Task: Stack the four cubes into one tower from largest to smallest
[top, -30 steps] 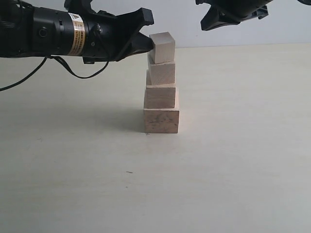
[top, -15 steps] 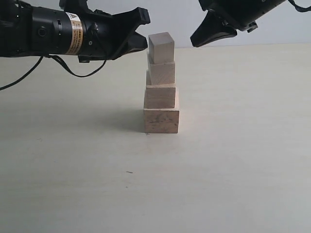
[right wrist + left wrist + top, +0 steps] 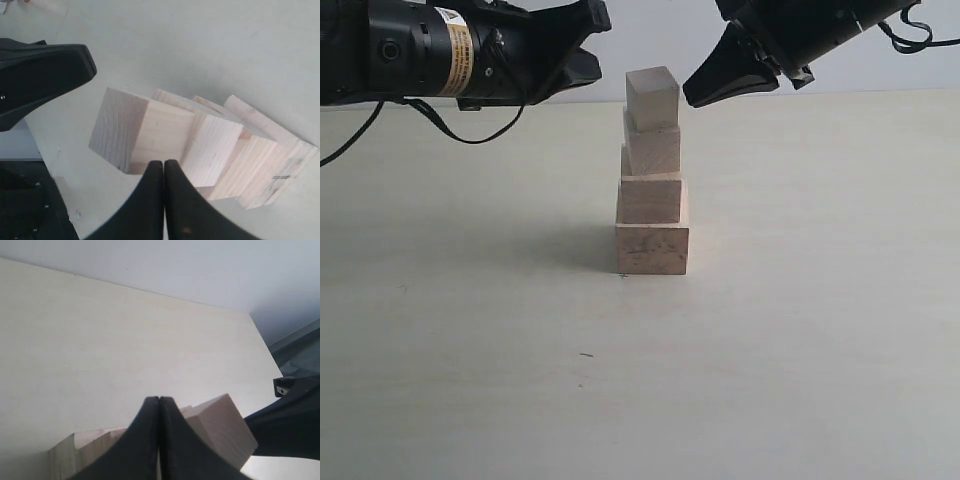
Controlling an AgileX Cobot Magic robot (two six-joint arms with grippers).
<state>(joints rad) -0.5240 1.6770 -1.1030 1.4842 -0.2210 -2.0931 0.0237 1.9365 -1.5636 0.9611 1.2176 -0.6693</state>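
Pale wooden tower (image 3: pixel 652 190) stands on the table (image 3: pixel 800 330), smallest cube (image 3: pixel 652 97) topmost. Left gripper (image 3: pixel 159 412) at its ten o'clock and right gripper (image 3: pixel 163 167) at two are both pinched closed, empty. Stacking looks finished; next, nudge the top cube with the right gripper's closed tip.

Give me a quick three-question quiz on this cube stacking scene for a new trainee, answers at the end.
1. True or false: the smallest cube tops the tower.
2. The largest cube rests: A on another cube, B in a pincer, C on the table.
3. Are the left pincer and right pincer open or shut?
Key: 1 true; 2 C; 3 both shut, holding nothing.
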